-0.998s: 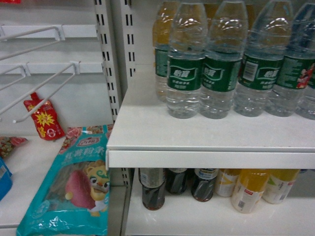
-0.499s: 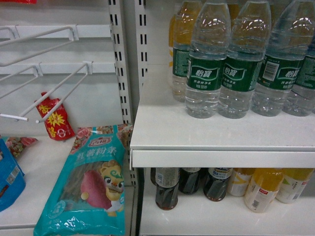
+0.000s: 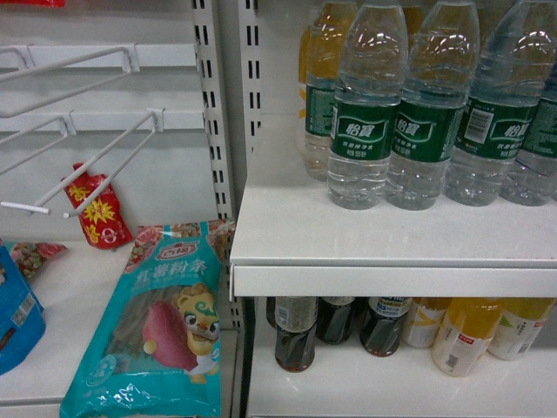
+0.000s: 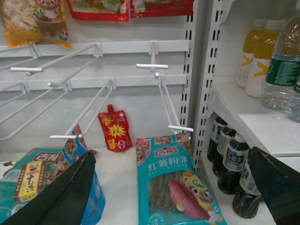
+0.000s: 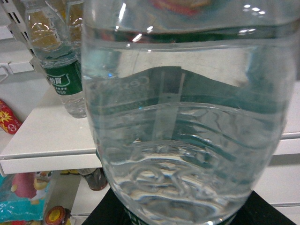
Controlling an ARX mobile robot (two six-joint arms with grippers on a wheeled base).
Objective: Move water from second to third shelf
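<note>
The right hand [image 5: 187, 213] holds the water [image 5: 187, 112], a clear bottle that fills almost all of the right wrist view; only the dark base of the hand shows under it, at the bottom edge. The bottle is up in front of the white shelf [image 3: 392, 239] where the other water bottles stand. The left hand [image 4: 173, 187] is wide apart, with one dark finger [image 4: 65, 197] low on the left and the other low on the right, and nothing between them. It hangs over a teal noodle bag [image 4: 173, 187] lying on the lower tabletop. Since half a second ago the head view looks the same; nothing on the shelves has moved. Half a second before that, the whole view slid a bit, so the shelf things moved to the right. In the head view, four green-label water bottles [image 3: 365, 113] stand in the front row. Behind them are yellow drinks [image 3: 318, 52]. Below are three dark bottles [image 3: 296, 335] and three yellow bottles [image 3: 466, 335]. One red pouch [image 3: 100, 209] leans on the back wall.
</note>
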